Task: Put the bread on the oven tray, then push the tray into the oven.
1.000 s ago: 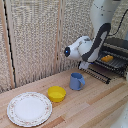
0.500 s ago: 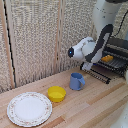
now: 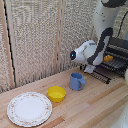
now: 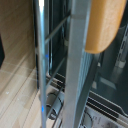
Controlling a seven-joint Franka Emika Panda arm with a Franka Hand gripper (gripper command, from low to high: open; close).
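The bread (image 3: 108, 58), a small orange-brown lump, lies on the dark slatted oven pan (image 3: 102, 74), which sticks out of the front of the black and silver oven (image 3: 119, 44) on the exterior view's right. The white arm bends down in front of it, and the clamp (image 3: 92, 69) sits at the pan's near edge, its fingers hidden there. In the wrist view the pan's metal rim (image 4: 75, 75) runs close past the camera with the bread (image 4: 104, 25) resting on the slats beyond it. No fingers show clearly there.
On the wooden table stand a blue cup (image 3: 76, 81) just beside the pan, a yellow bowl (image 3: 56, 93) and a patterned white plate (image 3: 29, 108) further to the exterior view's left. A slatted wall stands behind.
The arm's wrist has shifted a little toward the exterior view's right, closer to the oven. The cup, bowl and plate have not moved.
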